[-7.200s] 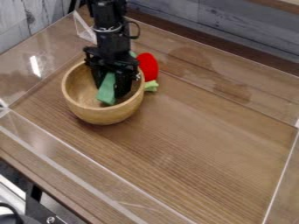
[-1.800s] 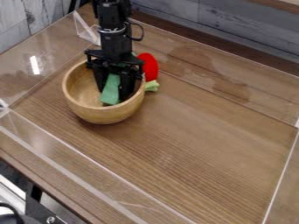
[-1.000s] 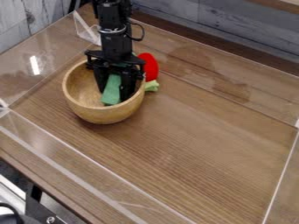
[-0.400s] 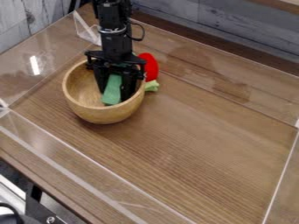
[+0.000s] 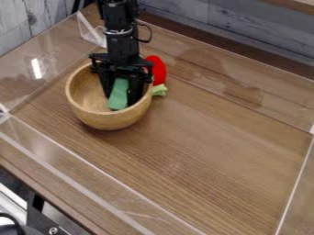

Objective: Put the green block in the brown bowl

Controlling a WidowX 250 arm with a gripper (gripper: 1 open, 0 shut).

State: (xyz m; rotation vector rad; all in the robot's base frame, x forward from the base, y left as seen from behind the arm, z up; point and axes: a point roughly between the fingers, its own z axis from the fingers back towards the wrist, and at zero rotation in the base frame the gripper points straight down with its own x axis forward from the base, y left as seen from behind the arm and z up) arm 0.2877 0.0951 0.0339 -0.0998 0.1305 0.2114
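Your pincer (image 5: 114,70) is over the bowl (image 5: 84,110), reaching down into it from the far side, and the dark arm (image 5: 120,18) rises behind it toward the top edge of your view. The block (image 5: 117,94) is inside the bowl, tilted, with its upper end up against the pincer and its lower end toward the near part of the inside. You have the pincer nearly closed, its tips around the upper end of the block; whether they grip it firmly, you cannot tell from here. The bowl sits on the wooden bench (image 5: 208,138), toward its left side in your view. Just beside the bowl, on the right, lies a red object (image 5: 156,70) with a light-green bit (image 5: 160,90) below it.
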